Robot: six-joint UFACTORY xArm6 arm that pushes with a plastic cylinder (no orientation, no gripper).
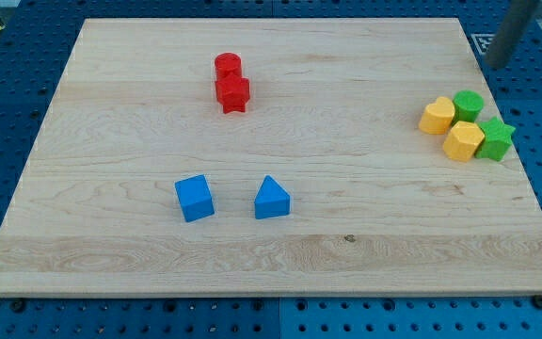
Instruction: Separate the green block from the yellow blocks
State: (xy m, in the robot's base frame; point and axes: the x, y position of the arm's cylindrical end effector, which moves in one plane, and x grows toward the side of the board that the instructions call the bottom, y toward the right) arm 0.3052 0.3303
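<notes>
Four small blocks sit bunched near the view's right edge of the pale wooden board (280, 254): a green cylinder block (468, 104) at the cluster's top, a green star-shaped block (496, 138) at its right, a yellow rounded block (437, 116) at its left, and a yellow hexagon-like block (463, 141) at its bottom. Each seems to touch its neighbours, though whether the two greens touch each other I cannot tell.

They look like light, rigid painted pieces that should slide easily on smooth wood and would turn if struck off-centre. There is nothing to grasp with here, since the arm carries no jaws at all, only a plain dark rod (511, 33) that holds nothing. So the sensible contact is a flat side push through a green block's middle, on the face toward the yellows, driving it away from them.

That rod enters at the view's top right corner, and what I take to be my tip (494, 64) sits just off the board's corner, above and slightly right of the green cylinder, near it but apart.

Elsewhere, well away from the cluster, two red blocks (231, 82) stand touching at upper centre, and a blue cube (194, 198) and a blue triangular block (271, 199) lie lower down.
</notes>
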